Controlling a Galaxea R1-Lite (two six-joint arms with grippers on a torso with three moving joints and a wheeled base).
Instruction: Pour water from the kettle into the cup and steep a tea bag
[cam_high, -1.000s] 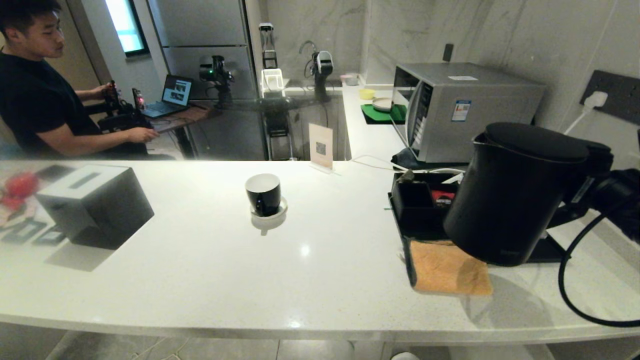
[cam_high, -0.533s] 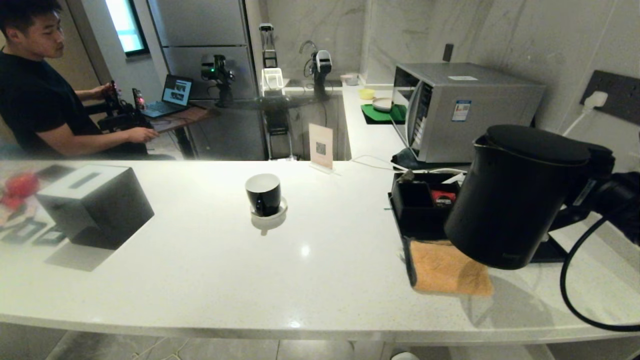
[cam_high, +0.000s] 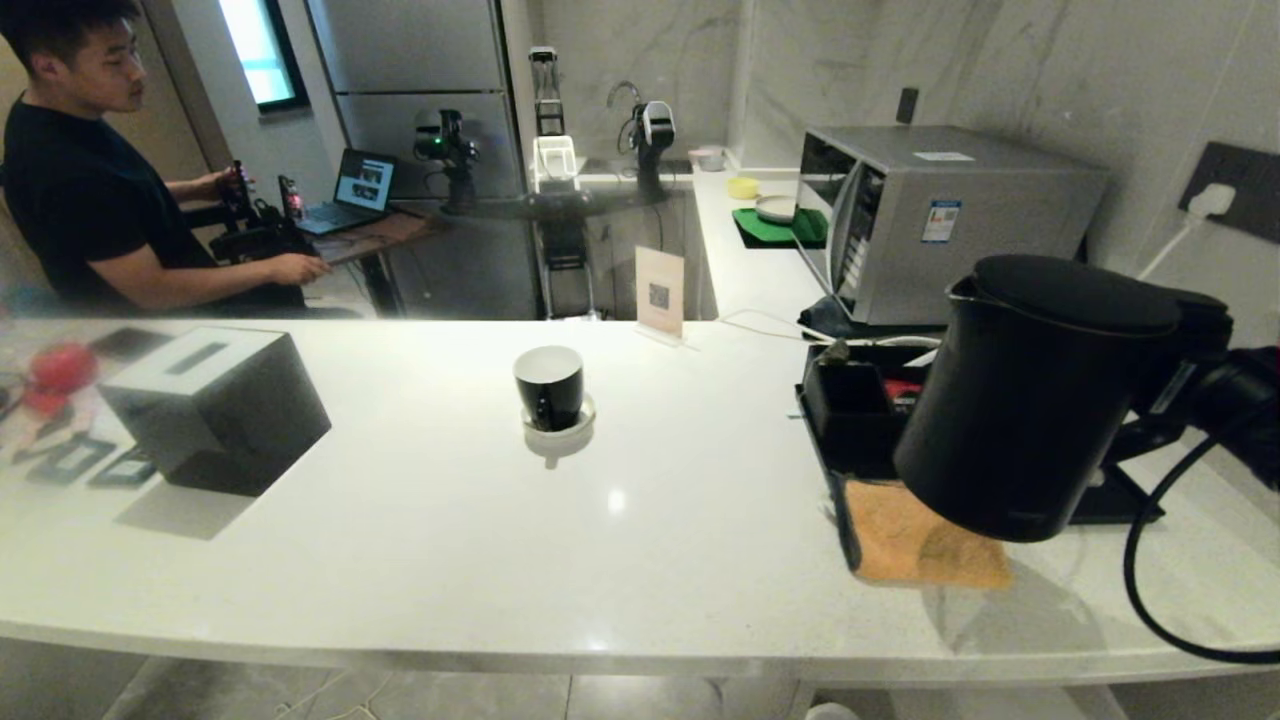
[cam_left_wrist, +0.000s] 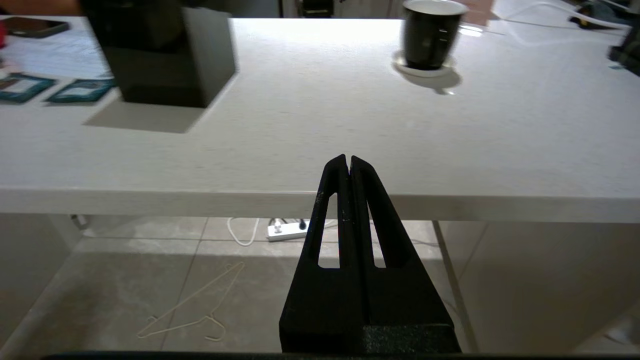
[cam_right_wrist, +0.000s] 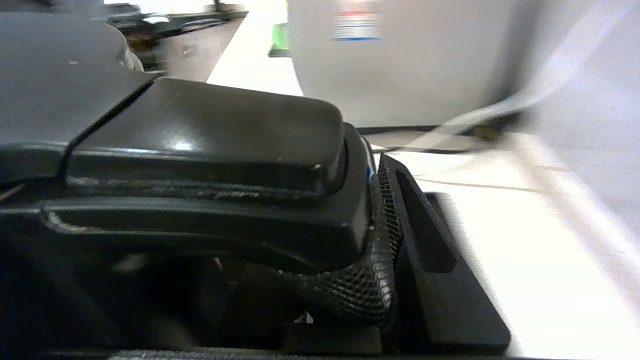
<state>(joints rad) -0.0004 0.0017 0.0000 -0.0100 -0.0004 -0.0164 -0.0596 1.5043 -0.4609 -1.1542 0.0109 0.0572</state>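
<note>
The left hand (cam_left_wrist: 349, 162), lower centre of its wrist view, is matte black: two tapered fingers (cam_left_wrist: 372, 200) with long slots. The right hand's finger (cam_right_wrist: 425, 250) carries a black mesh-textured pad.

Kettle (cam_high: 1030, 400) handle hidden; sachets (cam_high: 75, 462) blurred

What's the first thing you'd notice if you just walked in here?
The big black kettle on the right, tilted and lifted off the counter, held at its handle by the right gripper. Next, the little black cup standing alone on its saucer mid-counter.
</note>
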